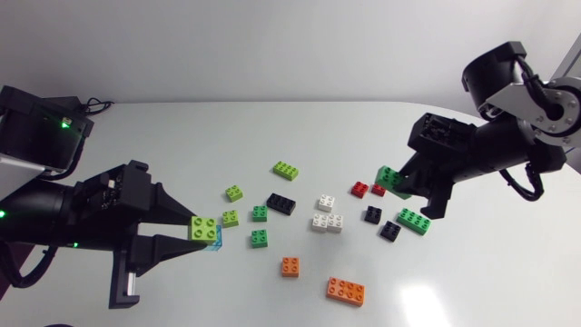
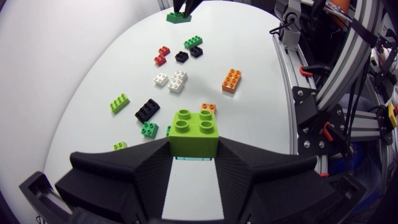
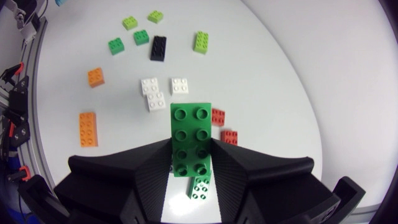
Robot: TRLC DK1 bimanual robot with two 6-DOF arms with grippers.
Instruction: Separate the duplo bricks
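Observation:
My left gripper [image 1: 201,234] hovers over the left side of the table, shut on a lime 2x2 brick [image 2: 194,132] that sits stacked on a light blue brick [image 2: 193,159]. At the right, my right gripper [image 1: 400,182] is shut on a dark green 2x4 brick [image 3: 191,140], held above the table with its studs facing the wrist camera. Loose duplo bricks lie between the two arms: black ones [image 1: 280,203], white ones [image 1: 328,222], red ones [image 1: 360,190], lime [image 1: 287,170] and green [image 1: 260,238] ones.
An orange 2x4 brick [image 1: 346,290] and an orange 2x2 brick [image 1: 290,266] lie near the table's front edge. A green brick [image 1: 413,220] and two small black bricks [image 1: 390,231] lie just below my right gripper. Bare white table [image 1: 182,136] stretches behind the bricks.

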